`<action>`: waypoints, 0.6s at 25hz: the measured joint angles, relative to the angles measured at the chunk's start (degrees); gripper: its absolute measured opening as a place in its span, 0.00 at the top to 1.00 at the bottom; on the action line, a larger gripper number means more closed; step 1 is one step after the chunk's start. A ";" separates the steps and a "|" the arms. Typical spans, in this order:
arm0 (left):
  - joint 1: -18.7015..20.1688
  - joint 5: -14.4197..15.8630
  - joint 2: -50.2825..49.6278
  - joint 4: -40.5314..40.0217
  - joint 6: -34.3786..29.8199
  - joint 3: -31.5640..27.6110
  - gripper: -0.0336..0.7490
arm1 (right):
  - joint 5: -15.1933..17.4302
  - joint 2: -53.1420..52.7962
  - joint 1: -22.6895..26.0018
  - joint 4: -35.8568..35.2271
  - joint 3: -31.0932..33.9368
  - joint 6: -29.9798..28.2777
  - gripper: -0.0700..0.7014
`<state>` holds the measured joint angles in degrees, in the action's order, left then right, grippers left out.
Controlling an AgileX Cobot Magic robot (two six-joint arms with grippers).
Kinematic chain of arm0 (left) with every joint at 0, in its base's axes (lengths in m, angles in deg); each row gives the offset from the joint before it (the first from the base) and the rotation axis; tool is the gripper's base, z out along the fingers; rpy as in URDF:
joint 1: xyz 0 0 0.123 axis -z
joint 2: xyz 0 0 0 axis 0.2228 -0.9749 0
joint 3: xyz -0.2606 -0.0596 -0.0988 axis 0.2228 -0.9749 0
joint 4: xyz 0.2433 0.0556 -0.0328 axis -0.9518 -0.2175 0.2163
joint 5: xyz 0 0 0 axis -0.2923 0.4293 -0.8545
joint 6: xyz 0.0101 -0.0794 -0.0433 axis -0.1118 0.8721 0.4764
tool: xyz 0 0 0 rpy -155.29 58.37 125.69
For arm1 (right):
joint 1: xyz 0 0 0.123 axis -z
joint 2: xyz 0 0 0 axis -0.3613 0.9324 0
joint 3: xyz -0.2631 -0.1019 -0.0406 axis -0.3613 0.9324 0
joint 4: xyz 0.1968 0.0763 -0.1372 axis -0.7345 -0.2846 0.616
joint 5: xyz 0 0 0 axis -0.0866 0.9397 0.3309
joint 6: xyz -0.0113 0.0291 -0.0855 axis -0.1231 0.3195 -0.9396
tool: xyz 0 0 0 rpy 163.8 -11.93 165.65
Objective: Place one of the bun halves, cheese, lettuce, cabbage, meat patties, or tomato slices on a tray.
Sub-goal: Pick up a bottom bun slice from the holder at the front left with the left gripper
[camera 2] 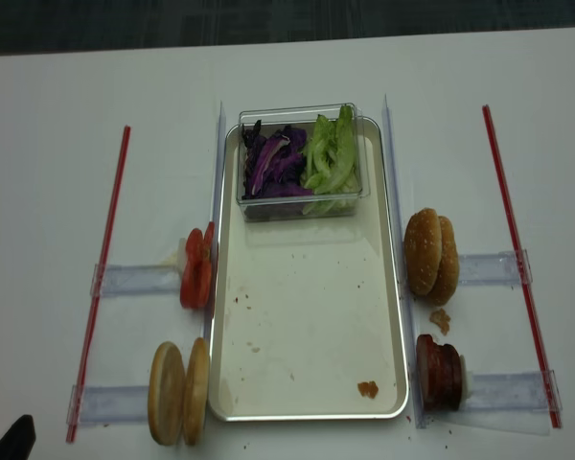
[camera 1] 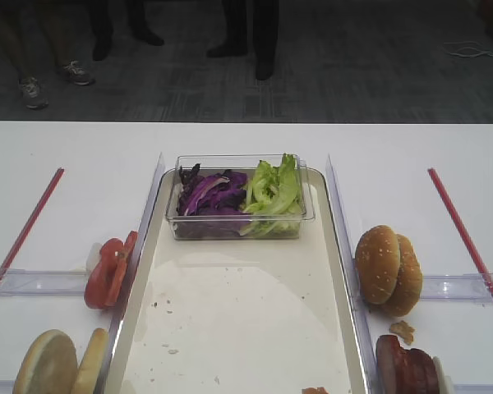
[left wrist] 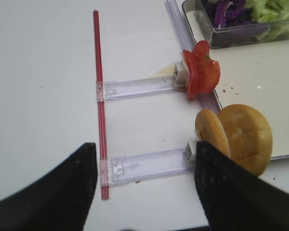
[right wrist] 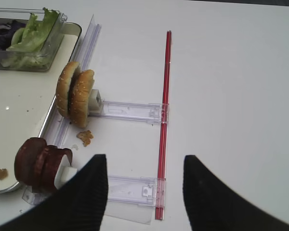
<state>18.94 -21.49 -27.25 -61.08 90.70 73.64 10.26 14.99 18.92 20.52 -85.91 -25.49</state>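
Observation:
The cream tray [camera 1: 230, 328] [camera 2: 307, 326] lies mid-table with only crumbs on its bare part. At its far end, cabbage [camera 1: 214, 195] and lettuce [camera 1: 275, 193] fill a clear tub. Tomato slices [camera 1: 107, 271] [left wrist: 201, 74] and bun halves [camera 1: 62, 365] [left wrist: 236, 137] stand on edge left of it. Meat patties [camera 1: 407, 365] [right wrist: 41, 161] stand on its right. Cheese is out of view. My left gripper [left wrist: 145, 147] hovers open over the near left rail, beside the bun halves. My right gripper [right wrist: 144, 158] hovers open over the near right rail, right of the patties.
Sesame-seeded bun pieces [camera 1: 389, 269] [right wrist: 76, 94] stand on edge right of the tray, with a crumb [right wrist: 85, 137] near them. Clear plastic rails [left wrist: 144, 166] and red strips [camera 1: 464, 238] [left wrist: 100, 96] lie on the white table. People's legs stand beyond the far edge.

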 joint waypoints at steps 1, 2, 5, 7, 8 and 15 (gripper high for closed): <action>0.00 0.00 0.00 0.00 0.00 0.00 0.43 | 0.00 0.00 0.00 0.00 0.00 0.00 0.41; 0.00 0.00 0.00 0.00 0.00 0.00 0.43 | 0.00 0.00 0.00 0.00 0.00 0.00 0.41; 0.00 0.00 0.00 0.00 0.00 0.00 0.43 | 0.00 0.00 0.00 0.00 0.00 0.20 0.41; 0.00 0.00 0.00 0.00 0.00 0.00 0.43 | 0.00 0.00 0.00 0.00 0.00 0.20 0.41; 0.00 0.00 0.00 0.00 0.00 0.00 0.43 | 0.00 0.00 0.00 0.00 0.00 0.20 0.41; 0.00 0.00 0.00 0.00 0.00 0.00 0.43 | 0.00 0.00 0.00 0.00 0.00 0.20 0.41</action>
<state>18.94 -21.49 -27.25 -61.08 90.70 73.64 10.26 14.99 18.92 20.52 -85.91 -25.29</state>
